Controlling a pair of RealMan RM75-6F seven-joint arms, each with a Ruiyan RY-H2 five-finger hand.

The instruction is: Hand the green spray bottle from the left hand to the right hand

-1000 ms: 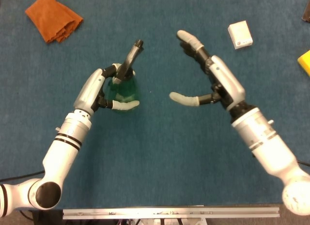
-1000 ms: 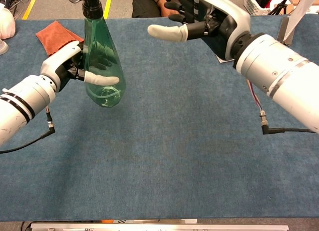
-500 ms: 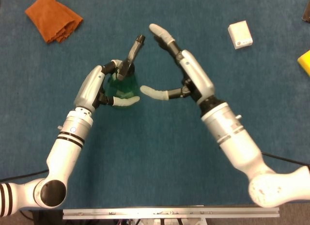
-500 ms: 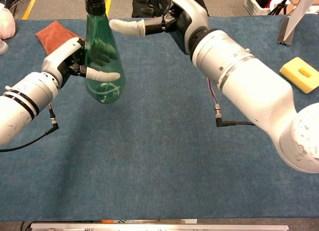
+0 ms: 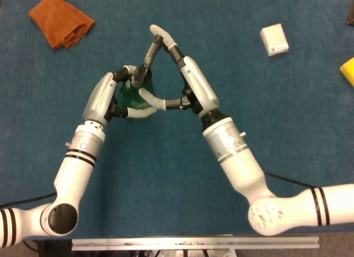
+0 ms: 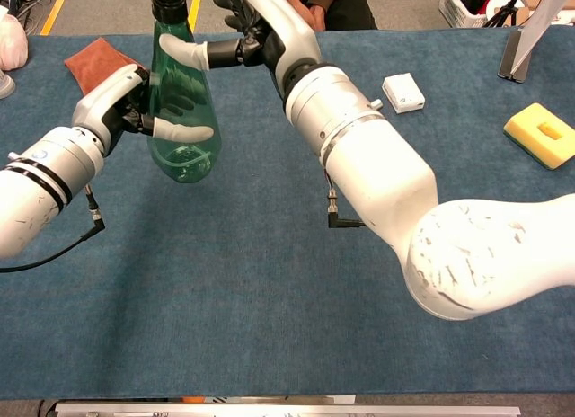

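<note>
The green spray bottle (image 5: 130, 97) (image 6: 183, 155) is held upright above the table, its black nozzle pointing away from me. My left hand (image 5: 108, 96) (image 6: 121, 98) grips its body from the left, thumb across the front. My right hand (image 5: 191, 85) (image 6: 260, 22) has come in from the right with its fingers spread. Its thumb lies against the bottle's upper part, and the long fingers reach past the nozzle on the far side. They are not closed around the bottle.
An orange cloth (image 5: 60, 19) (image 6: 99, 62) lies at the far left. A white box (image 5: 274, 39) (image 6: 403, 92) and a yellow sponge (image 5: 348, 71) (image 6: 539, 134) lie to the right. A blue mat (image 5: 177, 174) covers the table.
My right hand has swept left from well clear of the bottle until its thumb meets the bottle. The left hand and bottle have barely moved.
</note>
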